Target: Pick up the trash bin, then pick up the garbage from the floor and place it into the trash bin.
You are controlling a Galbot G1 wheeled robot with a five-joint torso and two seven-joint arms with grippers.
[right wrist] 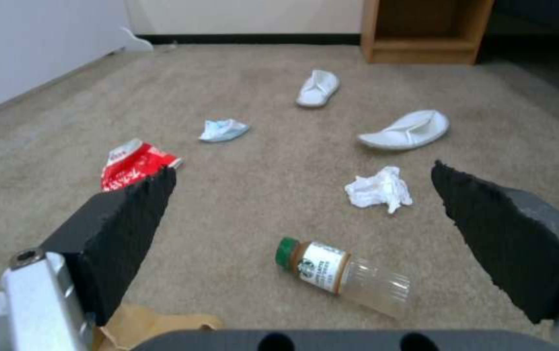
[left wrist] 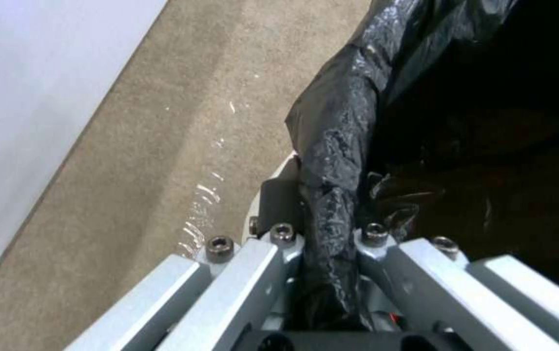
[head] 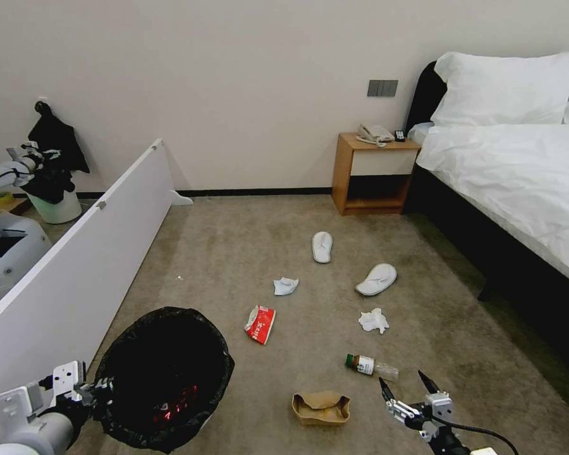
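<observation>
A: What's the left pincer point(head: 98, 393) doing?

B: Pinching the bag-lined rim of the trash bin point(head: 164, 376) at its nine o'clock side — the bin sits low and left in the head view. If that slick black liner slides, I'd guess the bin tips or drops.

A: And rightward?

B: Wrapper point(head: 260, 323), cardboard scrap point(head: 321, 407), bottle point(head: 371, 366), all on the carpet. The right pincer point(head: 405, 388) hovers spread, bottle at its ten o'clock — round, so it may roll away.
</observation>
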